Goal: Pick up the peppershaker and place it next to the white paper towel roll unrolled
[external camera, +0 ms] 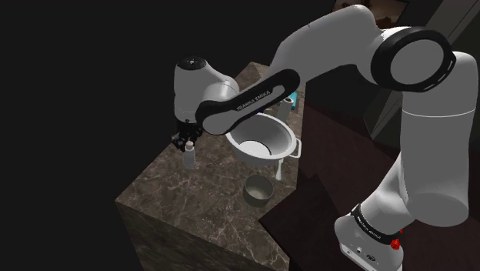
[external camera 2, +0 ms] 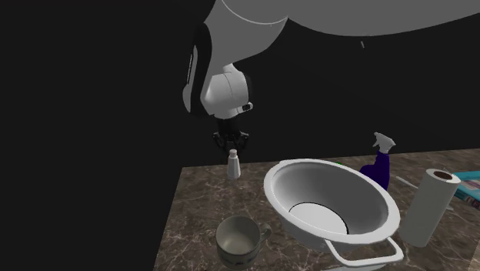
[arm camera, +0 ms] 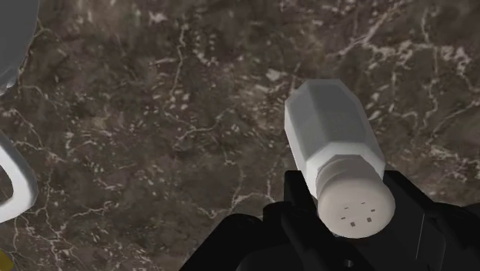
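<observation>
The pepper shaker [external camera: 188, 156] is a small white faceted bottle with a holed cap, upright at the far corner of the dark marble counter [external camera: 192, 204]. My black gripper [external camera: 185, 142] comes straight down on it from above. In the wrist view the open fingers [arm camera: 296, 204] sit just above the shaker's [arm camera: 335, 146] cap, so the gripper [arm camera: 350, 192] is not yet shut on it. In the second exterior view the gripper [external camera 2: 231, 142] sits just above the shaker [external camera 2: 233, 165]. The white paper towel roll [external camera 2: 427, 208] stands upright at the second exterior view's right.
A large white bowl [external camera 2: 331, 202] with a loop handle sits between the shaker and the roll. A grey cup [external camera 2: 238, 239] stands near the counter's front. A blue spray bottle [external camera 2: 378, 165] and a teal item [external camera 2: 466, 189] lie behind the bowl. Black area surrounds the counter.
</observation>
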Robot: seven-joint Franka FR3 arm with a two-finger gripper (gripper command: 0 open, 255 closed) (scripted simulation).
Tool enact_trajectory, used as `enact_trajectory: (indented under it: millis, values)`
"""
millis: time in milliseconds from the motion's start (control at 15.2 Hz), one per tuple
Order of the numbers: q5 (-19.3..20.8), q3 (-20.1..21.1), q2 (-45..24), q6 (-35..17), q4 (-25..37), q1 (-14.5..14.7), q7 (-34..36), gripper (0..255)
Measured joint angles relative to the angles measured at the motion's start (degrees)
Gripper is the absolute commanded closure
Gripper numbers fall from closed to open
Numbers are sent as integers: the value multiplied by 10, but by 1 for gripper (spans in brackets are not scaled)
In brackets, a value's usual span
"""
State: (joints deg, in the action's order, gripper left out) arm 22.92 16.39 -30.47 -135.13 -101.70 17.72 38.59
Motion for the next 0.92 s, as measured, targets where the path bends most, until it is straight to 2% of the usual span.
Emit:
enact_trajectory:
  millis: [924]
  values:
    - [-35,18,57,78,25,-13,-33,255]
